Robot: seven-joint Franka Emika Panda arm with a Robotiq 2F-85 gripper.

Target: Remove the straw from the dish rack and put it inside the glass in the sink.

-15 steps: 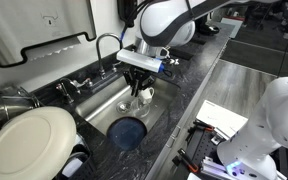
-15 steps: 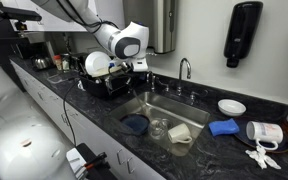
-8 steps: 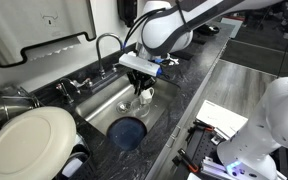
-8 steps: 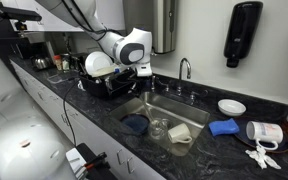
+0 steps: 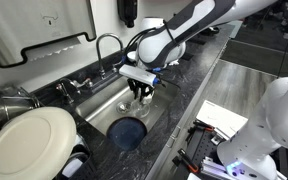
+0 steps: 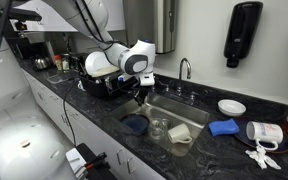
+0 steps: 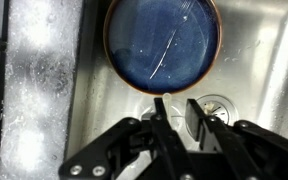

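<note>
My fingers [image 7: 189, 118] stand narrow, and a pale sliver I take for the straw [image 7: 165, 102] shows between them, but they are opening, so I judge it is being let go. In the wrist view the blue bowl [image 7: 162, 45] lies at 12 o'clock from them; the glass's rim shows faintly just below them. In an exterior view the fingers hang low in the sink [image 5: 99, 100], just above the glass [image 5: 147, 96]. The rack [image 6: 102, 85] sits at 9 o'clock, well apart. Lift-out looks done; the drop into the glass is under way.

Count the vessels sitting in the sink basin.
3 in the sink: a dark blue bowl, a clear glass right beside it, and a pale cup at the row's other end. More could be hidden.
</note>
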